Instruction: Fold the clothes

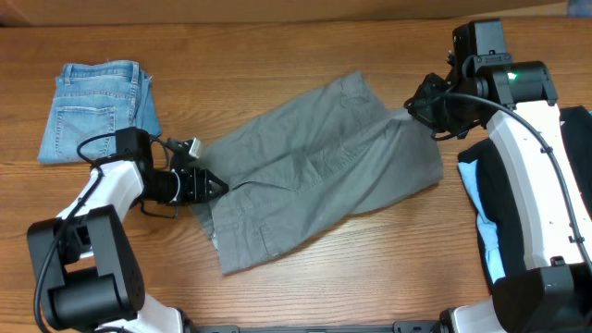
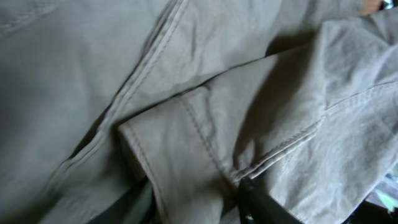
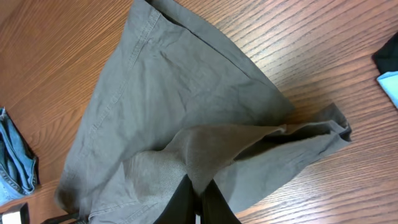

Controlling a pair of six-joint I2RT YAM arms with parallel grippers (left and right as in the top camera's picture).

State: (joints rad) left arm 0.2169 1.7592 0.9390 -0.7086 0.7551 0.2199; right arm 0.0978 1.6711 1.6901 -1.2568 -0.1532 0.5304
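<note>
The grey-khaki shorts lie spread across the middle of the wooden table, and show in the right wrist view. My left gripper is at their left edge, closing on a fold of the fabric that fills the left wrist view. My right gripper is at their upper right corner, shut on a pinch of cloth lifted high off the table.
Folded blue denim shorts lie at the far left of the table, with their edge in the right wrist view. A light blue and black cloth lies under the right arm.
</note>
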